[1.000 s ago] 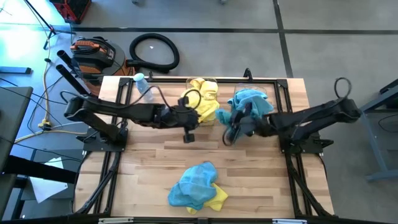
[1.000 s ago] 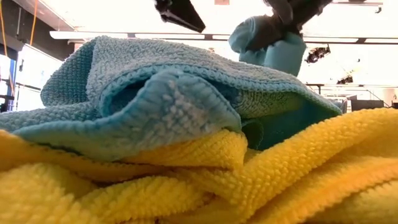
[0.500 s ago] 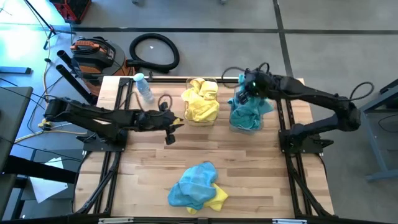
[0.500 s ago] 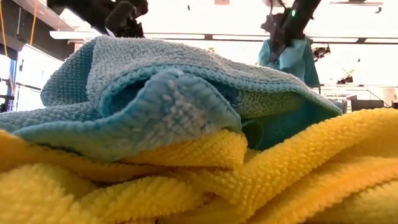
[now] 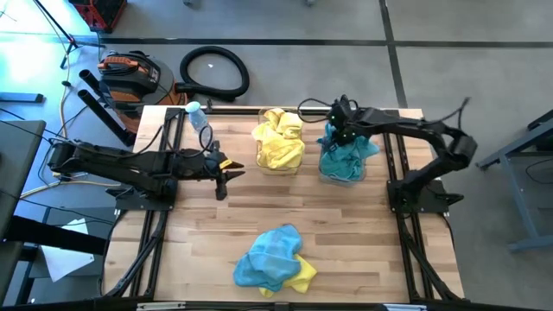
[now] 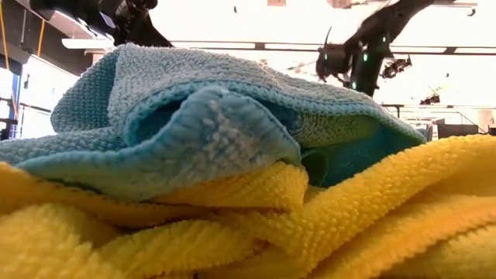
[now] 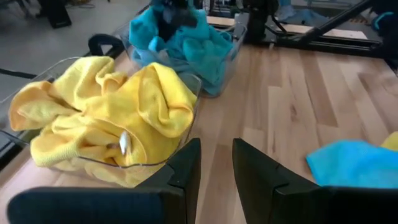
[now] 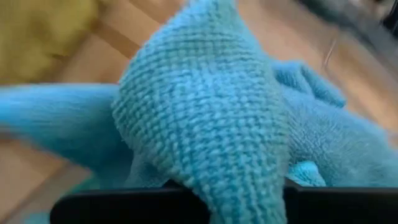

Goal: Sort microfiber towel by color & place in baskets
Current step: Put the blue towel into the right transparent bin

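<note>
1. The right tool (image 5: 339, 131) sits over the clear basket (image 5: 342, 173) near the far edge of the desk (image 5: 207, 233), toward its right side, and its fingers are pinched together on a teal-blue towel (image 8: 205, 124) that fills the right wrist view.
2. That basket holds a heap of teal-blue towels (image 5: 344, 157), which also show in the left wrist view (image 7: 186, 43).
3. Just to its left, apart from it, stands the second clear basket (image 7: 93, 169), filled with crumpled yellow towels (image 5: 278, 142).
4. The left tool (image 5: 223, 177) hangs over bare wood on the left half of the desk, well apart from the yellow basket; its fingers (image 7: 186, 171) stand a narrow gap apart with nothing between them.
5. Near the front edge, about midway, lies an unsorted pile: a teal-blue towel (image 5: 270, 252) draped over a yellow towel (image 5: 301, 275). The low view looks straight into this pile, teal (image 6: 194, 116) above yellow (image 6: 310, 225).
6. A small clear bottle with a blue cap (image 5: 199, 119) lies near the far-left corner of the desk.
</note>
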Motion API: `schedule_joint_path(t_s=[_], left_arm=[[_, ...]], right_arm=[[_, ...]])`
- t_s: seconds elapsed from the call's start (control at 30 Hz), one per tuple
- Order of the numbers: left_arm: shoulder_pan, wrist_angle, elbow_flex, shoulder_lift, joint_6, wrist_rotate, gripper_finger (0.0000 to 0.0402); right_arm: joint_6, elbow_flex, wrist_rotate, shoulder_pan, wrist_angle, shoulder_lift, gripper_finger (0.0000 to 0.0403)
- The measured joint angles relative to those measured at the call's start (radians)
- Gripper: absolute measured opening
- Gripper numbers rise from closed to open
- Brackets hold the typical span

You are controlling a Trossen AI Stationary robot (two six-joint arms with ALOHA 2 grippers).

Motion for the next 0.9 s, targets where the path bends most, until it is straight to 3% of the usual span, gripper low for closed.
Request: schedule_joint_path(t_s=[0.27, 0.53, 0.7, 0.9], left_arm=[[0.0, -0.008, 0.0, 0.009, -0.003, -0.003, 0.0078], [0.0, -0.008, 0.0, 0.009, -0.004, -0.004, 0.0078], [0.0, -0.008, 0.0, 0.009, -0.014, -0.004, 0.0078], [0.0, -0.008, 0.0, 0.009, -0.013, -0.004, 0.0078]], right_arm=[[0.029, -0.154, 0.0, -0.007, 0.234, 0.059, 0.0022], [-0.014, -0.202, -0.034, -0.03, 0.311, 0.06, 0.0104], [-0.027, -0.144, -0.055, -0.041, 0.239, 0.063, 0.016], [-0.007, 0.013, -0.062, -0.041, -0.028, 0.066, 0.0192]])
